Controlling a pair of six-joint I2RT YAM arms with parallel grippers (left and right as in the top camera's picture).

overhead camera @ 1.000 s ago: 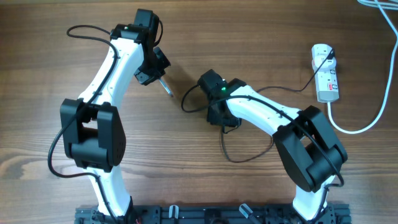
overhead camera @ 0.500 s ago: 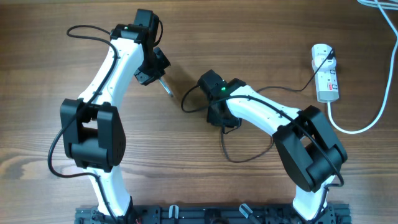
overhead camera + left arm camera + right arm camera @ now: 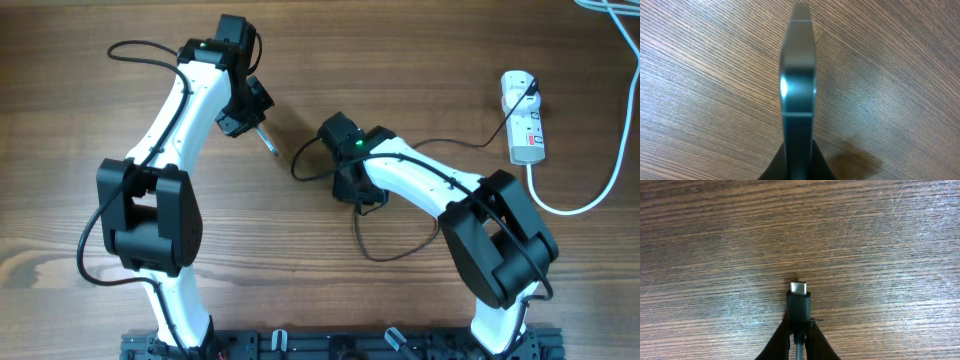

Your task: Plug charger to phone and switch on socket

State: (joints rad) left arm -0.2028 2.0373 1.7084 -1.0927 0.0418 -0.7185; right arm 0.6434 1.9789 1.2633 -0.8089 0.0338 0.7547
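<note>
Near the middle of the wooden table (image 3: 80, 60), the left gripper (image 3: 799, 162) is clamped on the phone (image 3: 799, 85), held edge-on. The right gripper (image 3: 799, 337) pinches the charger (image 3: 799, 300) just behind its metal tip. The socket (image 3: 524, 120) lies at the table's far right.

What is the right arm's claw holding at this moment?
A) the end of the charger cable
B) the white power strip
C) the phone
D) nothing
A: in the right wrist view the right gripper pinches the charger just behind its metal tip.
</note>
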